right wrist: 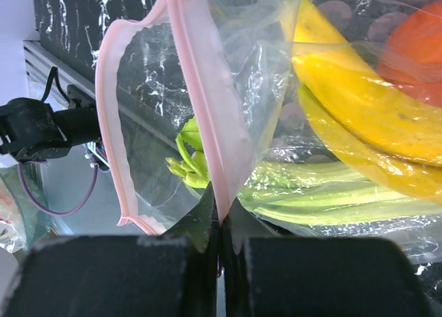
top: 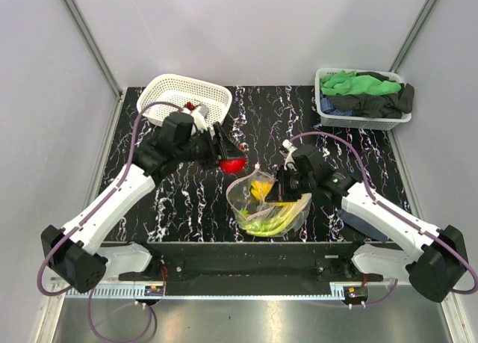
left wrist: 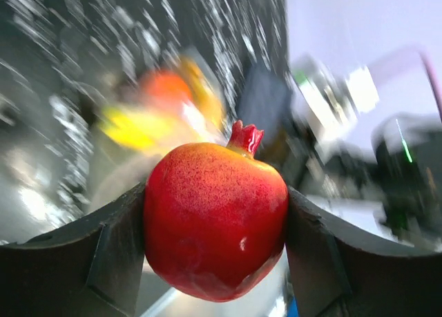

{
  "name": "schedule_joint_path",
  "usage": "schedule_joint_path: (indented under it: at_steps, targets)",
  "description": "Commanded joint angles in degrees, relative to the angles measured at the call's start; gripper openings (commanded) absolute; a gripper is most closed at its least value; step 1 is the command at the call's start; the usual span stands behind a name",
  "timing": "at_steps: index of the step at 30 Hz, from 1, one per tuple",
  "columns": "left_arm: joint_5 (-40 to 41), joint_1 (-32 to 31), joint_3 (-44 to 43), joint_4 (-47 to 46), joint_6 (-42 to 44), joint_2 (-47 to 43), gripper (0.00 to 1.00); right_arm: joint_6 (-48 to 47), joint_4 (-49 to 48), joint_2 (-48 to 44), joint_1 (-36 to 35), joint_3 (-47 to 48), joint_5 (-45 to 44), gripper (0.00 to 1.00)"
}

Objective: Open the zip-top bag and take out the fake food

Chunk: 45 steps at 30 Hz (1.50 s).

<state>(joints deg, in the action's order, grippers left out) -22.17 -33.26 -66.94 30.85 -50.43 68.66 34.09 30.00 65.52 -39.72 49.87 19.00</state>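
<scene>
The clear zip-top bag (top: pixel 270 205) lies near the table's front edge with its pink zip strip (right wrist: pixel 200 103) open. Inside it I see a yellow banana (right wrist: pixel 359 103), an orange piece (right wrist: pixel 418 54) and pale-green stalks (right wrist: pixel 311 193). My right gripper (right wrist: pixel 221 217) is shut on one lip of the zip strip and holds the mouth up; in the top view it (top: pixel 287 180) is at the bag's right upper side. My left gripper (top: pixel 228 160) is shut on a red round fruit (left wrist: pixel 215 220), a pomegranate (top: pixel 232 164), held above the table left of the bag.
A white lattice basket (top: pixel 168 89) stands at the back left, just behind my left arm, with something red in it. A second white basket (top: pixel 328 115) with green and black cloths (top: pixel 366 85) stands at the back right. The table's front edge runs just below the bag.
</scene>
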Motion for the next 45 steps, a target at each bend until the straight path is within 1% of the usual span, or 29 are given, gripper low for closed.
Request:
schedule_joint_path:
  at_steps: [1, 4, 6, 9, 10, 11, 12, 13, 14, 16, 20, 21, 23, 24, 25, 26, 27, 30, 31, 33, 34, 37, 38, 40, 41, 42, 43, 44, 45]
  targets:
    - [6.2, 7.7, -3.4, -7.9, 5.0, 7.3, 0.0, -1.7, 1.5, -2.5, -0.2, 1.4, 0.4, 0.0]
    - [10.3, 13.5, -7.8, -6.4, 6.9, 16.0, 0.0, -3.8, 4.5, -2.5, -0.2, 3.3, 0.4, 0.0]
    - [12.8, 16.0, -13.6, -5.6, 7.4, 20.8, 0.0, -6.0, 6.6, -2.5, -0.2, 4.9, -0.5, 0.0]
    - [10.3, 20.5, -24.6, -5.2, 9.5, 31.8, 0.0, -7.9, 8.2, -2.0, -0.2, 6.9, -1.2, 0.0]
    - [10.2, 21.8, -27.8, -3.4, 10.3, 38.1, 0.0, -8.1, 8.6, -1.7, -0.3, 7.5, -1.3, 0.0]
    - [9.3, 22.7, -30.9, -2.1, 10.2, 40.9, 0.0, -8.5, 8.6, -1.4, -0.3, 7.8, -0.8, 0.0]
    - [8.5, 23.4, -37.1, -1.3, 9.7, 43.5, 0.0, -8.9, 8.8, -0.7, -0.3, 8.2, -0.4, 0.0]
    - [7.9, 24.4, -39.3, -1.0, 9.1, 46.1, 0.0, -9.3, 9.0, -0.2, -0.3, 8.6, 0.2, 0.0]
    - [8.2, 24.6, -43.8, -0.7, 9.2, 49.9, 0.04, -10.5, 9.8, 0.6, -0.3, 9.5, 0.9, 0.0]
    - [8.3, 24.8, -47.7, 0.3, 9.9, 53.9, 0.09, -11.6, 11.0, 1.4, -0.2, 10.9, 0.9, 0.0]
    - [8.6, 24.8, -51.3, 0.1, 10.5, 60.7, 0.27, -14.0, 11.7, 2.6, -0.2, 12.7, 1.4, 0.0]
    - [8.6, 24.8, -51.6, -0.4, 11.0, 61.2, 0.36, -14.2, 11.7, 3.1, -0.3, 13.0, 1.6, 0.0]
    - [9.4, 24.8, -52.9, -0.4, 12.2, 62.1, 0.46, -14.7, 11.8, 3.3, -0.3, 13.5, 2.0, 0.0]
    - [10.0, 24.8, -53.1, -0.4, 12.7, 62.1, 0.69, -14.9, 11.8, 3.7, -0.3, 13.6, 2.1, 0.0]
    - [10.5, 24.7, -52.9, -0.4, 13.7, 61.9, 0.83, -15.2, 12.0, 3.7, -0.3, 13.8, 2.3, 0.0]
    - [11.2, 24.8, -52.8, -0.4, 14.3, 61.8, 0.88, -15.5, 12.3, 3.7, -0.2, 13.8, 2.5, 0.0]
    - [11.5, 24.8, -52.5, -0.4, 14.9, 60.9, 0.9, -15.5, 12.5, 4.0, -0.3, 13.9, 2.7, 0.0]
    - [11.9, 24.8, -49.4, -0.4, 16.5, 58.8, 0.91, -15.8, 13.3, 4.4, -0.2, 14.5, 3.8, 0.0]
    - [12.0, 24.7, -48.2, -0.4, 17.0, 56.6, 0.94, -15.4, 13.2, 4.2, -0.2, 14.2, 4.0, 0.0]
    - [12.2, 24.6, -44.0, -0.3, 17.6, 54.2, 0.94, -14.7, 13.1, 4.0, -0.3, 13.8, 4.3, 0.0]
    - [12.3, 24.4, -42.4, -0.4, 17.8, 50.6, 0.93, -14.0, 12.9, 3.9, -0.2, 13.4, 4.5, 0.0]
    - [12.6, 22.2, -34.0, -0.4, 19.3, 44.3, 0.84, -12.1, 11.7, 3.5, -0.3, 12.5, 4.5, 0.0]
    - [12.4, 21.2, -31.5, -0.4, 19.7, 39.2, 0.8, -11.5, 11.2, 3.3, -0.2, 12.1, 4.3, 0.0]
    - [12.1, 18.2, -23.0, -1.2, 19.7, 33.9, 0.74, -9.7, 9.4, 3.1, -0.3, 11.2, 4.8, 0.0]
    - [11.2, 17.0, -20.1, -1.8, 19.8, 28.0, 0.66, -9.1, 8.5, 3.2, -0.2, 10.9, 5.2, 0.0]
    - [10.3, 14.8, -14.2, -3.0, 20.4, 25.4, 0.63, -8.7, 7.7, 3.3, -0.3, 10.2, 5.7, 0.0]
    - [9.2, 13.8, -11.6, -3.2, 20.4, 22.2, 0.59, -7.7, 6.0, 3.4, -0.2, 9.9, 6.6, 0.0]
    - [8.5, 12.3, -8.4, -3.6, 20.1, 16.5, 0.51, -7.3, 5.3, 3.9, -0.3, 9.9, 7.1, 0.0]
    - [7.2, 11.5, -3.0, -4.4, 18.5, 13.1, 0.48, -6.5, 4.4, 4.2, -0.2, 10.4, 8.6, 0.0]
